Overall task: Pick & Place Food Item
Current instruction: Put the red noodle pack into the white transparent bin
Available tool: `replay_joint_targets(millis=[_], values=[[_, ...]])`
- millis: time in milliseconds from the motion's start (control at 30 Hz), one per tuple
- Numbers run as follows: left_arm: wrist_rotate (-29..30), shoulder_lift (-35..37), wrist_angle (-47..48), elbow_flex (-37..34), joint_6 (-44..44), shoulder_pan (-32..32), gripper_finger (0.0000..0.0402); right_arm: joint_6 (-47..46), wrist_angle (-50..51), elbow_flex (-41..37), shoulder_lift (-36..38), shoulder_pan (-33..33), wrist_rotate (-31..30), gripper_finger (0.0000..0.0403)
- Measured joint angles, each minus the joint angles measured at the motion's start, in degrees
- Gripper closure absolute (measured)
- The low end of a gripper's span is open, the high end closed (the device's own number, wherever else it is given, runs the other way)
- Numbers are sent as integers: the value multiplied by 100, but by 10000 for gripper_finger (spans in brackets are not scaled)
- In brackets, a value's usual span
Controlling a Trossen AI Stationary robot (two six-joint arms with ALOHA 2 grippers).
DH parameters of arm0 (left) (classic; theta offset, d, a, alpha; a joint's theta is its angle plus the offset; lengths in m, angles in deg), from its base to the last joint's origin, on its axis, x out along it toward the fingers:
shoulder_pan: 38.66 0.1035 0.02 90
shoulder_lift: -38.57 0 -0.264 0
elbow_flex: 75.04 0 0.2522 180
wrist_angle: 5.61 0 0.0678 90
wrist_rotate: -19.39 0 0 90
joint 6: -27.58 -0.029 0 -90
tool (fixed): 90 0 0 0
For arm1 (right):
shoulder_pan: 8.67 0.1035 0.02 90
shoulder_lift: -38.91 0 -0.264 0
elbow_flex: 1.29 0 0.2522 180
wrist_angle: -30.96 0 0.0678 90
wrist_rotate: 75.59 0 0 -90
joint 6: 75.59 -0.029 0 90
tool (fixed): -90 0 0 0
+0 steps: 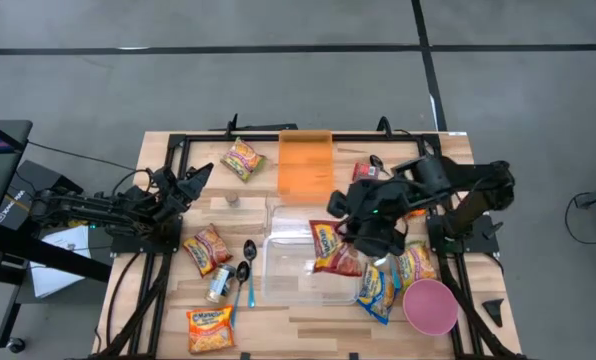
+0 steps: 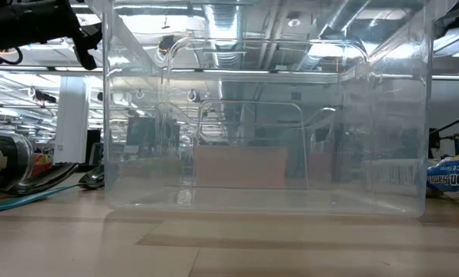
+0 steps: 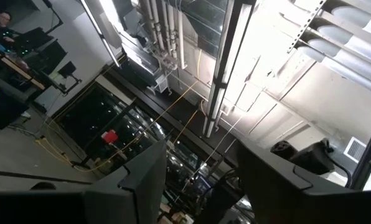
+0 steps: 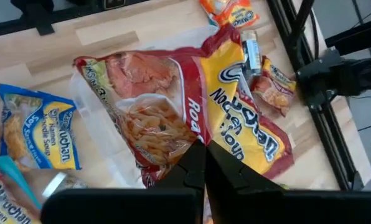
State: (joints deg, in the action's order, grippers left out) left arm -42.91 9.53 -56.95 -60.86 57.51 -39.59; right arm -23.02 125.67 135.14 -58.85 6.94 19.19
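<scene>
One clear plastic bin [image 1: 296, 272] sits under and just beside the right gripper [image 1: 350, 238]; its walls are glossy and see-through, and the low view shows no item resting on its floor. The right gripper's fingers [image 4: 195, 163] are clenched on the edge of a crinkly red-and-yellow ramen packet [image 4: 192, 106], which hangs over the bin's rim. Beyond that gripper stands an orange translucent tray [image 1: 305, 166]. Beside it, away from the bin, lie blue-and-yellow Maruchan packets [image 1: 378, 288] and a round pink bowl [image 1: 430, 306]. The left gripper [image 1: 190, 185] waits well apart from the bin, its fingers parted and holding nothing, with a small can [image 1: 218, 285] and dark spoons [image 1: 244, 270] nearby
</scene>
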Motion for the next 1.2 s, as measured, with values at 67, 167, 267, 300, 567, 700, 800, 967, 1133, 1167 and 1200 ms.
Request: replay_joint_targets(millis=[67,167,267,300,567,700,800,967,1133,1167,1200], values=[[-62,0,18,1,0,-2,211,-48,17,2,-105,24,69,403],[-68,-2,69,1,0,-2,211,-213,40,1,-291,92,77,403],[-67,0,112,1,-2,-2,211,-249,63,-15,-537,182,-26,403],[-67,-2,126,1,-2,-2,211,-260,71,-16,-623,209,-32,403],[-67,0,305,1,-4,-2,211,-793,160,-18,-1231,193,-25,403],[-65,-4,386,1,35,-2,211,-758,133,-16,-1327,175,-29,403],[-115,-4,385,0,39,-2,211,-686,137,-39,-1410,170,-9,403],[-119,-34,397,1,38,-2,211,-389,69,-357,-1440,167,-13,403],[-124,-35,474,-1,48,-2,211,-245,-206,-763,-1442,150,-11,403],[-134,-35,476,-1,48,-2,211,-222,-269,-830,-1436,135,-10,403],[-160,-33,472,1,50,-2,211,-181,-356,-920,-1424,121,-8,403]])
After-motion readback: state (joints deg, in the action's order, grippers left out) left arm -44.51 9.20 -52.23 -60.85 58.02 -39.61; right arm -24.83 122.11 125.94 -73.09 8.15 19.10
